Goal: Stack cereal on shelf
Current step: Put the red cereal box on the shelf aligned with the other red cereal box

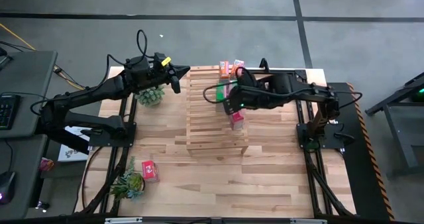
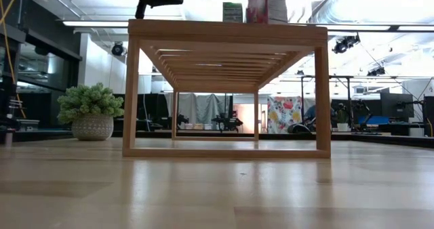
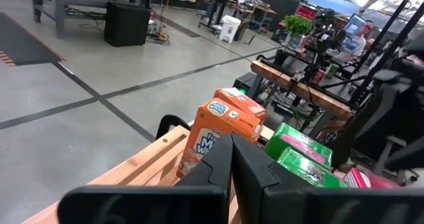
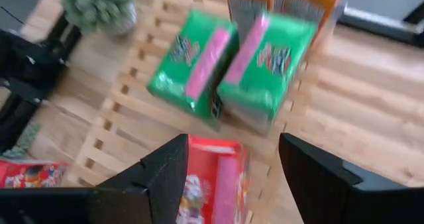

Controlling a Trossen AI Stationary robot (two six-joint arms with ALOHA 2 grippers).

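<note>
Cereal stock, counted largest item downward.

Plywood table (image 1: 199, 177): bears everything listed.

Shelf (image 1: 215, 128): light slatted rack at table centre, standing upright, top surface in use.

Left arm: reaches to the rack's far-left corner; left gripper (image 1: 176, 79) hangs above that corner with fingers pressed together on nothing (its wrist view shows the two dark fingers meeting).

Right arm: reaches over the rack's right side; right gripper (image 4: 228, 168) is part open, its fingers either side of a red box (image 4: 211, 184) and, as far as can be seen, not touching it.

Potted plants: one (image 1: 150, 95) just beside the rack's left edge, another (image 1: 127, 184) near the table's front-left corner.

Boxes on the rack top, far-right portion: two orange boxes (image 3: 222, 132) at the back, two green boxes (image 4: 228, 68) side by side in front of them, then the red box nearest the rack's front.

Box off the rack: second red box (image 1: 150, 171), lying flat on the table by the front plant, well apart from the rack.

Step in hand, by judgement: either releasing or gripping the fifth box; which one cannot be told. Next move likely calls for fetching the lying red box, which must be gripped across its narrow sides and stood up beside its twin.
</note>
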